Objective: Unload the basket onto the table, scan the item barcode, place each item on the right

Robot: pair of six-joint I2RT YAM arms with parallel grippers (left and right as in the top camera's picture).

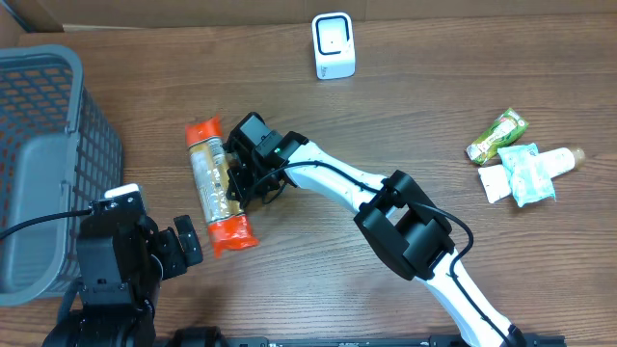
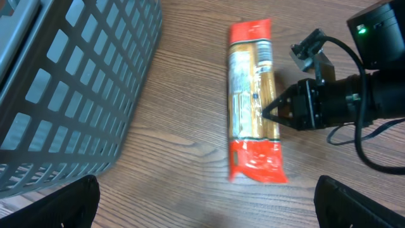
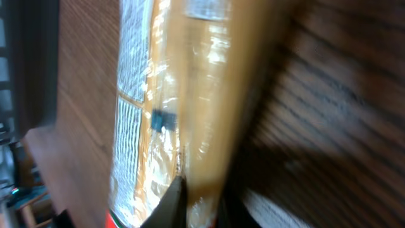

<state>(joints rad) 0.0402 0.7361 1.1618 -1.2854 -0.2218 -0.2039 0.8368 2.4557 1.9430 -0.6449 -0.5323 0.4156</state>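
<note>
The item is a long clear pasta package point(image 1: 210, 183) with red ends, lying flat on the wooden table left of centre. It also shows in the left wrist view point(image 2: 253, 107), white label facing up. My right gripper point(image 1: 234, 183) is shut on the package's right long edge about midway along, its tips meeting in a point point(image 2: 266, 113). In the right wrist view the package point(image 3: 190, 95) runs down the middle of the frame, pinched in the right gripper point(image 3: 202, 190). My left gripper point(image 1: 188, 241) stands open near the package's lower red end, with only bare table between its fingers point(image 2: 69, 202). No barcode is legible.
A white scanner point(image 1: 334, 45) stands at the table's back centre. A grey mesh basket point(image 1: 39, 164) fills the left side, also in the left wrist view point(image 2: 76, 82). A green packet point(image 1: 497, 135) and white packets point(image 1: 525, 173) lie at the right.
</note>
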